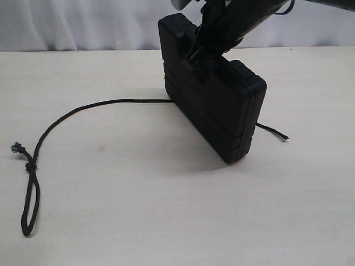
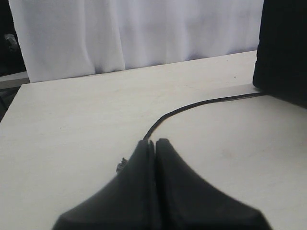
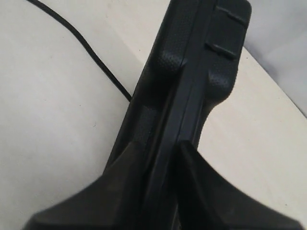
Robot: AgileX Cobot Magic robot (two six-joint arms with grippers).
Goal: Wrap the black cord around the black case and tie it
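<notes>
Case: I see the black case standing upright on one edge, mid-table.
Right gripper: my right gripper reaches down from above, its fingers clamped on the case's top edge, one on each face.
Left gripper: my left gripper has its fingers pressed flat together over the table; the cord runs out of sight behind their tips.
Cord: the black cord lies slack on the table, curving from the case's base out to the left.
Cord ends: knotted loop and frayed tip far left; a short end shows right of the case.
Under or behind the case: I cannot tell.
</notes>
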